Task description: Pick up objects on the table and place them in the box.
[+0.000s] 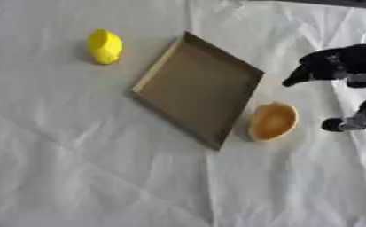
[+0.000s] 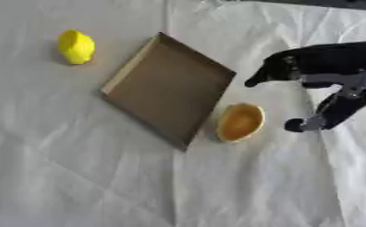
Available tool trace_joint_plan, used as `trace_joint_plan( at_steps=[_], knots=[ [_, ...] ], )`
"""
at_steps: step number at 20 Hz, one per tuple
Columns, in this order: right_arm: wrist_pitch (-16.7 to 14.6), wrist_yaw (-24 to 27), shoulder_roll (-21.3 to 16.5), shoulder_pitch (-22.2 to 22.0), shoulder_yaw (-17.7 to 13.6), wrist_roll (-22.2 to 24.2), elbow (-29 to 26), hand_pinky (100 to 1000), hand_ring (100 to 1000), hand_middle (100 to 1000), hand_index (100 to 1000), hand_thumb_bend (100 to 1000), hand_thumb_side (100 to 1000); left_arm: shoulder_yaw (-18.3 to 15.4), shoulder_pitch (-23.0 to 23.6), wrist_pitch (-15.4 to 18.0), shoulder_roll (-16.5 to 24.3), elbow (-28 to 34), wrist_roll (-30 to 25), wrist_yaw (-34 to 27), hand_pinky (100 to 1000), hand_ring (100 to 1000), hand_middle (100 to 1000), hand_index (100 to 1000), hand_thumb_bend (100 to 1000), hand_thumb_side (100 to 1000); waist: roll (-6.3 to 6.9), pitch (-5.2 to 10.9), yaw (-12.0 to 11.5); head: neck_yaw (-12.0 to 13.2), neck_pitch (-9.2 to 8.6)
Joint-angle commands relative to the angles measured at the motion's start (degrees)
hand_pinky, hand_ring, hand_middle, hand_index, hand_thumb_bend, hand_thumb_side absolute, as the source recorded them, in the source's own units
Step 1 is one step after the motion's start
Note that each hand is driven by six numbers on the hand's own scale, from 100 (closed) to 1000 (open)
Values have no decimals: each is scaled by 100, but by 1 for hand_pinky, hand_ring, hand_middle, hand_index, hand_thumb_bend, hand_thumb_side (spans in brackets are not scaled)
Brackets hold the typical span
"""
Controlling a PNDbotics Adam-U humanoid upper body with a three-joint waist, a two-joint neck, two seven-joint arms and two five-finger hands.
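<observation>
Left to right, on the white cloth (image 1: 77, 168): a yellow object (image 1: 105, 45), lemon-like in shape, lies far left, well apart from the box (image 1: 197, 86); the box, a shallow brown tray set askew, occupies the centre, and nothing is seen inside it; an orange bowl (image 1: 272, 121) lies just beside the box's right wall, near its lower corner, tipped so that its hollow faces the camera; whether bowl and wall touch cannot be told.

My right hand (image 2: 325, 71) enters from the right edge, hovering above and to the right of the bowl; its fingers (image 2: 257, 81) and thumb (image 2: 296, 125) are spread apart, holding nothing, one dark tip pointing toward the box, the other low beside the bowl; my left hand shows in neither view.

Progress, as I judge it: nothing is yet placed; both the yellow object and the bowl remain on the cloth, so the whole task is left; the bowl, nearest my hand, is the likely first pick.

Obstacles: the box wall close behind the bowl leaves little room on that side; the creased cloth could catch a fingertip.
</observation>
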State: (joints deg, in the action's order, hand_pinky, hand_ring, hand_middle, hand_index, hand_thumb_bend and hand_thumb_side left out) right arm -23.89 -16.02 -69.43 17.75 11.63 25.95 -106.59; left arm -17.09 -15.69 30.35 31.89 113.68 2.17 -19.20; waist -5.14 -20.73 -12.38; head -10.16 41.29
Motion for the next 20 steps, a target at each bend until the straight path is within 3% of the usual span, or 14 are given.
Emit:
trace_joint_plan(
  at_steps=[1,11,20],
  knots=[
    [33,29,-51,108,21,210,123,994,900,789,957,347,212,-11,-82,-21,110,91,-36,-63,965,961,849,911,100,655,7,141,-23,-29,75],
    [-142,-222,378,462,248,627,723,995,917,834,953,333,289,10,-141,-103,57,91,-83,-162,967,961,845,910,100,659,-36,185,-153,-115,274],
    [-338,-553,673,673,297,601,1410,995,922,836,951,318,334,-25,-124,-149,-1,91,-123,-176,971,964,844,909,100,660,-61,139,-204,-189,249]
  ],
)
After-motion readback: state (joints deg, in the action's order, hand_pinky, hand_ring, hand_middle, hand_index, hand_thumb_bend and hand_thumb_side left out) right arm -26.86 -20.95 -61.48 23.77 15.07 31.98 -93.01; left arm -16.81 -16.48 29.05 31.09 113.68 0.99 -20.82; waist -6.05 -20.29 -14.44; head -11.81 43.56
